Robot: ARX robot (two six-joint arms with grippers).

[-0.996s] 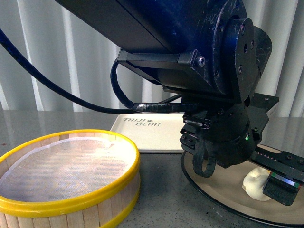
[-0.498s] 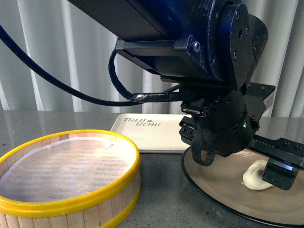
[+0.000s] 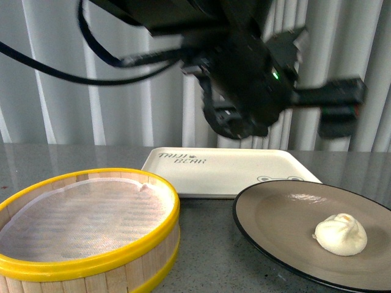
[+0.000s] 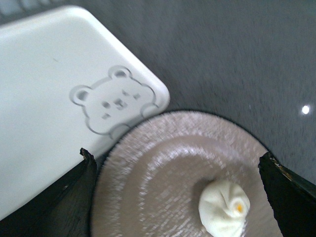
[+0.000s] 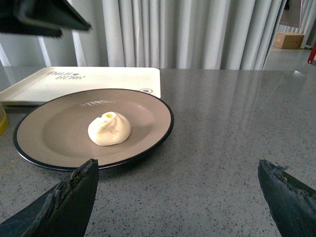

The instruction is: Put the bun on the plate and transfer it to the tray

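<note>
The white pleated bun [image 3: 340, 234] lies free on the right part of the brown black-rimmed plate [image 3: 275, 213]. The cream tray [image 3: 226, 168] with "BEAR" lettering sits just behind the plate and holds nothing. My left gripper [image 3: 342, 110] hangs open and empty high above the plate. In the left wrist view it [image 4: 175, 163] looks down on the bun [image 4: 223, 207], the plate [image 4: 163, 173] and the tray's bear mark [image 4: 116, 103]. My right gripper [image 5: 177, 170] is open and empty, low over the table, near the plate [image 5: 59, 138] and the bun [image 5: 108, 129].
A yellow-rimmed wooden steamer basket [image 3: 85, 226] with a white liner stands at the front left, close to the plate's left edge. White curtains hang behind the grey speckled table [image 5: 237, 128]. The left arm's dark body [image 3: 244, 67] fills the upper middle of the front view.
My left gripper was down at the bun on the plate. It has let go and risen well above the plate. The bun stays on the plate.
</note>
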